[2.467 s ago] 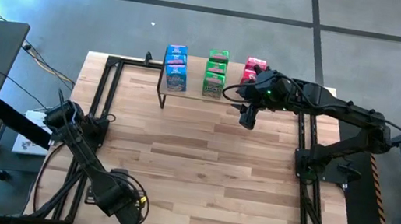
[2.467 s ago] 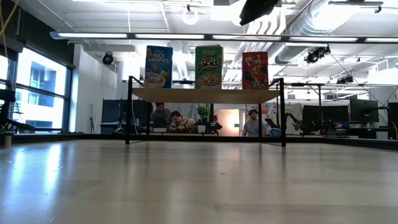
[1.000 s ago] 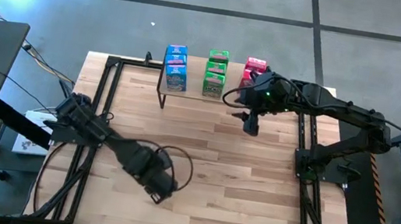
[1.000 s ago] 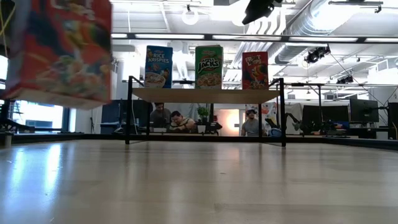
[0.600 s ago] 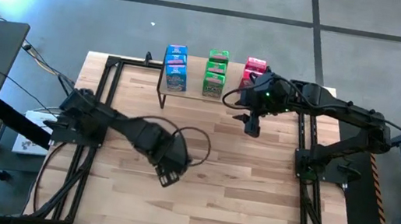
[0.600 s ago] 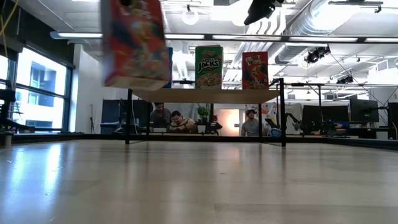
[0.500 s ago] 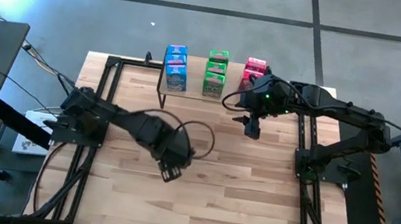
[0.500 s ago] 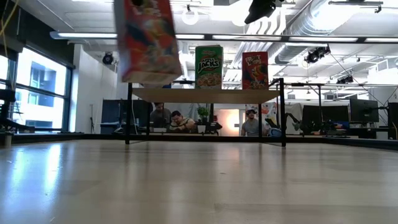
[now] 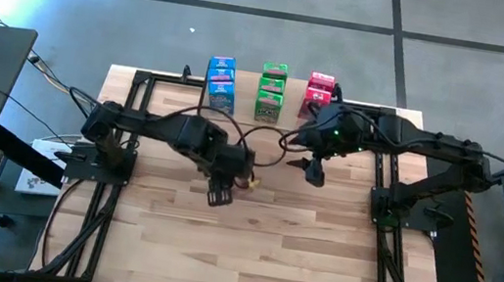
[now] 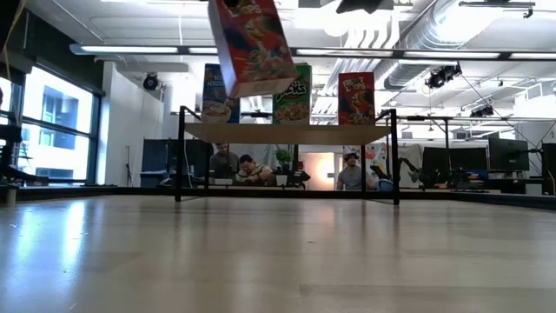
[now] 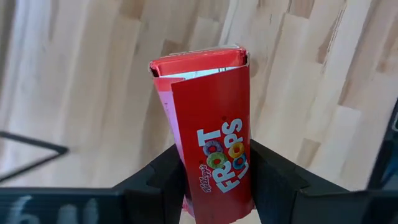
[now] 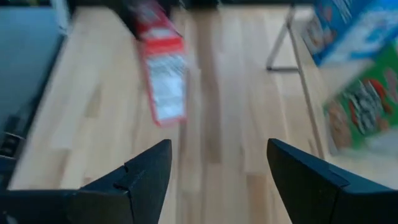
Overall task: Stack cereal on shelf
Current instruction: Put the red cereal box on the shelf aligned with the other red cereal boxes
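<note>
A red cereal box (image 11: pixel 211 143) hangs in the air over the middle of the table, with my left gripper (image 9: pixel 218 194) shut on it. The low view shows this box (image 10: pixel 252 43) tilted, in front of the shelf (image 10: pixel 287 132). On the shelf's wooden top stand blue (image 9: pixel 221 82), green (image 9: pixel 271 89) and red (image 9: pixel 319 89) cereal boxes. My right gripper (image 9: pixel 312 172) hovers to the right of the held box, near the shelf. It is open, with nothing between its fingers (image 12: pixel 146 177). My left gripper pinches the red box by its two broad faces between the two fingers, near the box's upper end. The fingers come steeply from above. The box hangs below them, tilted and lifted clear of the table.
Black frame rails (image 9: pixel 123 143) run along the table's left and right sides. Bare wooden table (image 9: pixel 256 250) lies between the arms and toward the near edge. People sit in the room behind the shelf (image 10: pixel 239 165).
My left gripper has carried the red box from the table's near left up toward the middle and the shelf, rolling as it went; the box now hangs higher and tilted. My right gripper has drifted a little toward the near edge.
</note>
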{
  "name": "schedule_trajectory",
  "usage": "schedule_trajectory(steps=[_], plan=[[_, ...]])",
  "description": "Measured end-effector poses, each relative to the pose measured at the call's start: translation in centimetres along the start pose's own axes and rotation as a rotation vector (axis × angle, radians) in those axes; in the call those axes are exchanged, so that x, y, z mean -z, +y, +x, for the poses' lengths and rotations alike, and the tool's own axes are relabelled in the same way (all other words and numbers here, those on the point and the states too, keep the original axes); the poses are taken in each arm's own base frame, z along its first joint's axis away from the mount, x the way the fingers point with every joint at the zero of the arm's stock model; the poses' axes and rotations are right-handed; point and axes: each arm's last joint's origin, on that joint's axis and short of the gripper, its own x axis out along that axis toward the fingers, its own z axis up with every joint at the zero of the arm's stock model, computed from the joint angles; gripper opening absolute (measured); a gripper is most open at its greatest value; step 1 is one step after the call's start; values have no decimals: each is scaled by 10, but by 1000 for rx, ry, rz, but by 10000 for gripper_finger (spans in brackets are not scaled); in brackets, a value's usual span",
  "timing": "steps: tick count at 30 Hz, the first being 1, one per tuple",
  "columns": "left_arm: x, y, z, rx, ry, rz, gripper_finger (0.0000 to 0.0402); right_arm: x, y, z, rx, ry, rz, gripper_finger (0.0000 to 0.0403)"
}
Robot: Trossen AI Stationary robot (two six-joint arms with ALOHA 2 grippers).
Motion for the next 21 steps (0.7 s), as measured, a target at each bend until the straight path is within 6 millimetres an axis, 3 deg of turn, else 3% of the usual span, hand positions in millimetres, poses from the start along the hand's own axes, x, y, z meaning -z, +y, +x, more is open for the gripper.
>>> schedule_trajectory(steps=[9, 21], plan=[[-12, 12, -14, -26, -99, 177, 143, -18, 16, -1, -88, -179, -41, 257], [-23, 11, -23, -22, -223, 347, 143, -32, 28, -1, -121, -323, 14, 256]])
